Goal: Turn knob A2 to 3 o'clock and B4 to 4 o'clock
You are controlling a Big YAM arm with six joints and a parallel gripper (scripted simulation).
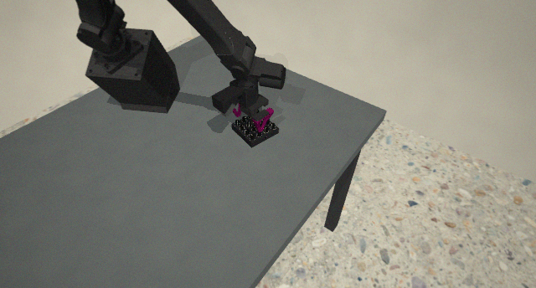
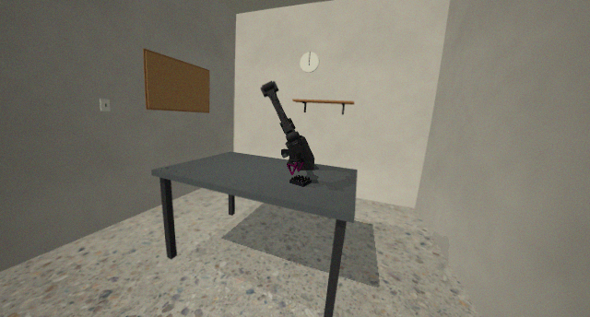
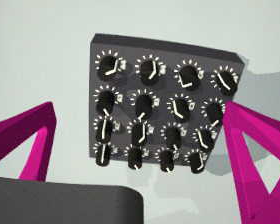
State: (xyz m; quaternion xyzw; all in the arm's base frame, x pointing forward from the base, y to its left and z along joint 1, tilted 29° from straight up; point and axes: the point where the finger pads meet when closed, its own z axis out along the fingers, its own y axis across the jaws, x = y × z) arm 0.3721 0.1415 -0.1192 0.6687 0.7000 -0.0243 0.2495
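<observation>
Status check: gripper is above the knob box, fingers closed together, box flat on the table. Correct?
Not quite: the gripper is open, its fingers wide apart with the knob box showing between them in the wrist view. It is above the box, and the box is flat on the table.

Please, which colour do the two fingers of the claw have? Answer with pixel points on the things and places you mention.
The two angular, open-framed fingers (image 1: 265,121) (image 2: 291,169) are magenta; the wrist view shows this best.

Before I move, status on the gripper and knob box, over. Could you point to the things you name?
Gripper (image 1: 249,117) (image 2: 295,170) (image 3: 139,111) open, nothing held. Knob box (image 1: 252,143) (image 2: 300,183) (image 3: 156,45) on table (image 1: 146,187) (image 2: 221,170), below fingers. No obstruction seen between them; socket not visible.
</observation>
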